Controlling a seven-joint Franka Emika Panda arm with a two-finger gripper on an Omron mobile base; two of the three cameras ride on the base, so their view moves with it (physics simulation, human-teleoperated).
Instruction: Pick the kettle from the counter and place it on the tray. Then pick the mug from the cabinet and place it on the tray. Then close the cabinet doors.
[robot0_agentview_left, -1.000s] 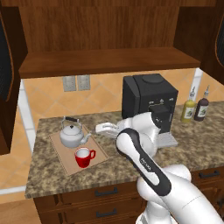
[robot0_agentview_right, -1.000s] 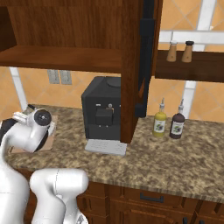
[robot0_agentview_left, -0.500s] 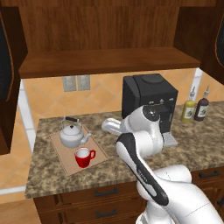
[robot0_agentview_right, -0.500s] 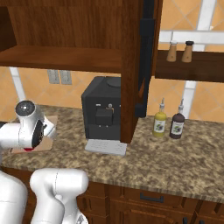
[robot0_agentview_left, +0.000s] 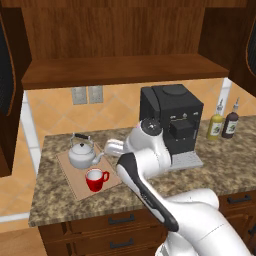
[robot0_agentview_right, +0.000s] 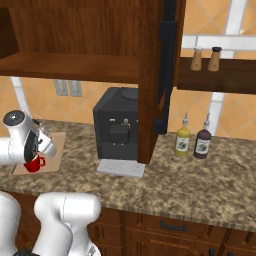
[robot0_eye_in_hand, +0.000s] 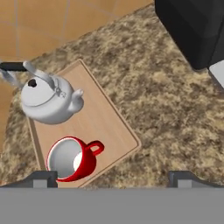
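A: Checking progress: kettle (robot0_eye_in_hand: 47, 101) and mug (robot0_eye_in_hand: 72, 158) both stand on the tray (robot0_eye_in_hand: 107, 127), left of frame in the hand view.

B: Gripper (robot0_eye_in_hand: 111, 177) fingers spread, holding nothing. Left to do: cabinet doors (robot0_agentview_left: 7, 80), open at the left and right edges.

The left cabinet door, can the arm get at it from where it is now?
Probably yes. The left cabinet door stands swung open at the left edge, nothing lies before it, and the gripper hangs empty, jaws open, above the tray.
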